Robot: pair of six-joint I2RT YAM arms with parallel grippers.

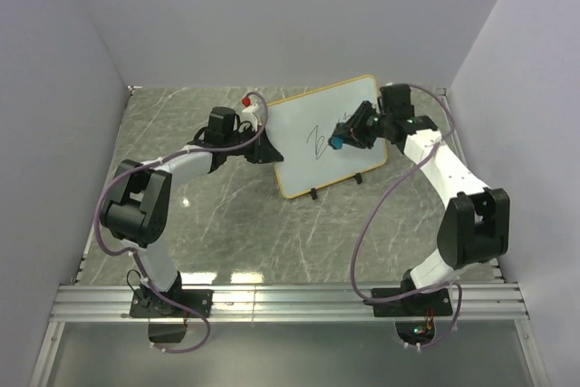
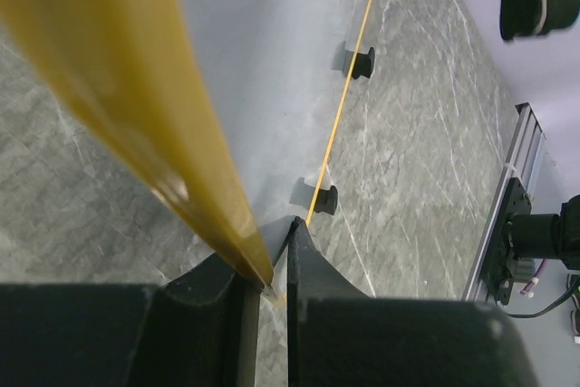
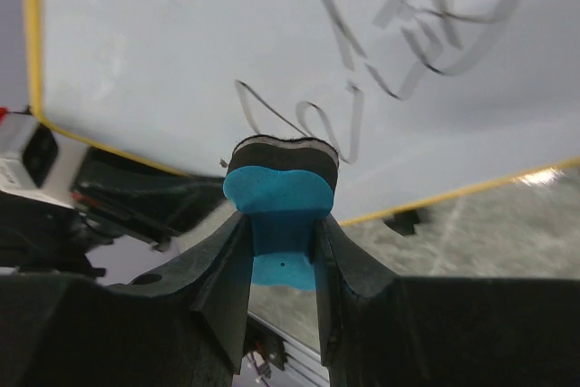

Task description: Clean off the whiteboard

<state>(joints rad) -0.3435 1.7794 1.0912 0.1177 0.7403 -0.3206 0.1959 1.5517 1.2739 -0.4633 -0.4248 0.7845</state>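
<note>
Pinching the whiteboard by its frame, the left pincer steadies it so the right pincer, clamped on the blue eraser, can scrub the writing.

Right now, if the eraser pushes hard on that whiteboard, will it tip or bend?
Probably stiff: the whiteboard is framed and looks flat. Alone it might tip, standing on two small feet; the left tool pinching its edge likely steadies it. The eraser seems soft, bulging in the right tool.

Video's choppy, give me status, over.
Left gripper jaws shut on whiteboard frame. Right gripper jaws shut on blue eraser, by the writing. Writing not yet wiped. Nothing blocking.
</note>
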